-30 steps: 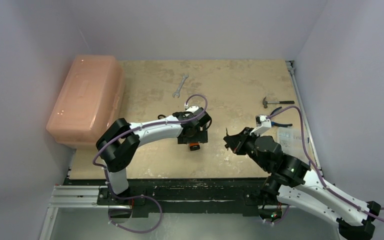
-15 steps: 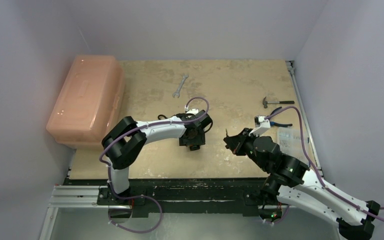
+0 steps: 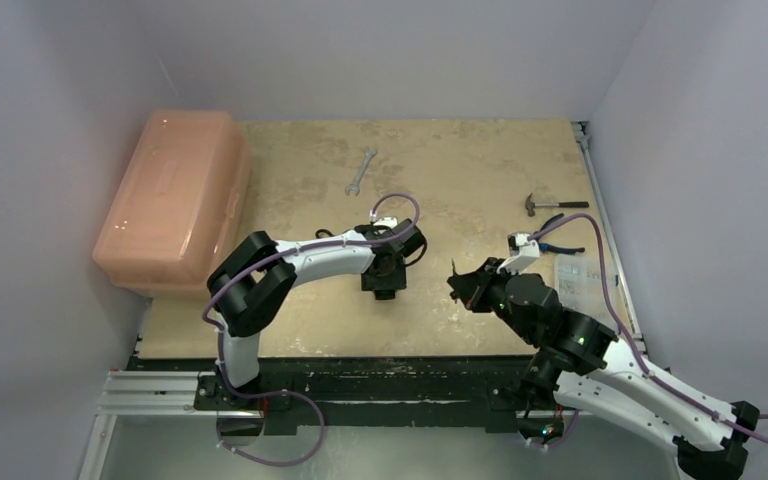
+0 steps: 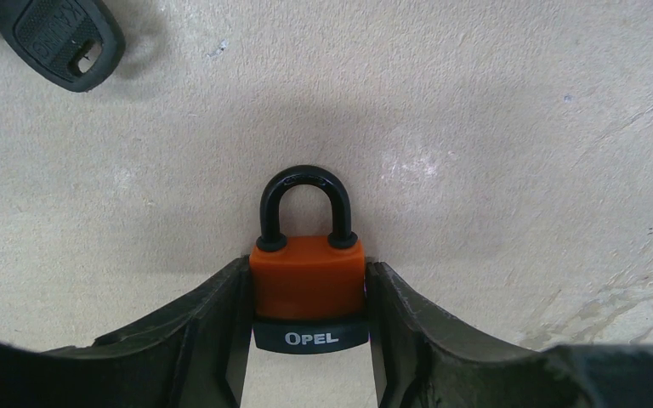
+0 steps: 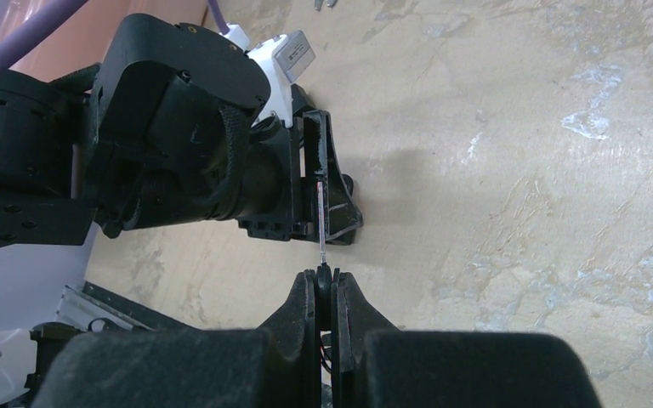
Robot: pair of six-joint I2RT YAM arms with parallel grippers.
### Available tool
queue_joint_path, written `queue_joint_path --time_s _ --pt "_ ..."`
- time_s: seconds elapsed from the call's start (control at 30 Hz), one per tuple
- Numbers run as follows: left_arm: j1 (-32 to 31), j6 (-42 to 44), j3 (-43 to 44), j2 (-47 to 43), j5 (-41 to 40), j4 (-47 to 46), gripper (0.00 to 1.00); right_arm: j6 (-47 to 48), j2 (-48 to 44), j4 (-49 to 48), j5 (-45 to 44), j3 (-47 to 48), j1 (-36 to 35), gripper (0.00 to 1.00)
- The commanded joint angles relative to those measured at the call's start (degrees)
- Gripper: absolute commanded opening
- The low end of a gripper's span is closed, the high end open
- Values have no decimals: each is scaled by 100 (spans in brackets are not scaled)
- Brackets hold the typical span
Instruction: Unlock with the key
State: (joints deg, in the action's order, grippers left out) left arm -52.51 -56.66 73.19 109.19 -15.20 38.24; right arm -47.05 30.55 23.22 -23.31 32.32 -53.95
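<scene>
Padlock (image 4: 308, 263): orange body, black shackle, flat on the counter (image 4: 493, 127). Your left hand (image 4: 308, 280) grasps it, a finger against each side of the body. Near the padlock, your right hand (image 5: 327, 279) is clenched on the key (image 5: 320, 225), blade toward the back of the counter.

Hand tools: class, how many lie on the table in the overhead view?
3: a wrench at the back centre, a hammer near the right edge, pliers just nearer than it. The arms may hide others.
</scene>
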Motion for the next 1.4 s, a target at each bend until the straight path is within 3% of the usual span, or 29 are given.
queue_joint_path --time_s 0.0,0.47,0.7,1.03,1.37 --pt "17 -277 -129 60 52 -619 0 47 -95 1 -217 2 -1 0" --pt "74 -652 -1368 -1081 547 -3014 0 -102 -81 354 -296 128 -1 0" --pt "85 -1043 -1405 -1238 727 -3302 0 -183 72 4 109 -45 -1 0" --pt "136 -1572 -1878 -1750 783 -3736 0 -662 295 -1517 1101 -1127 -1 0" --pt "187 -2114 -2470 -1924 951 -4560 0 -517 1176 -2995 1862 -1657 -1 0"
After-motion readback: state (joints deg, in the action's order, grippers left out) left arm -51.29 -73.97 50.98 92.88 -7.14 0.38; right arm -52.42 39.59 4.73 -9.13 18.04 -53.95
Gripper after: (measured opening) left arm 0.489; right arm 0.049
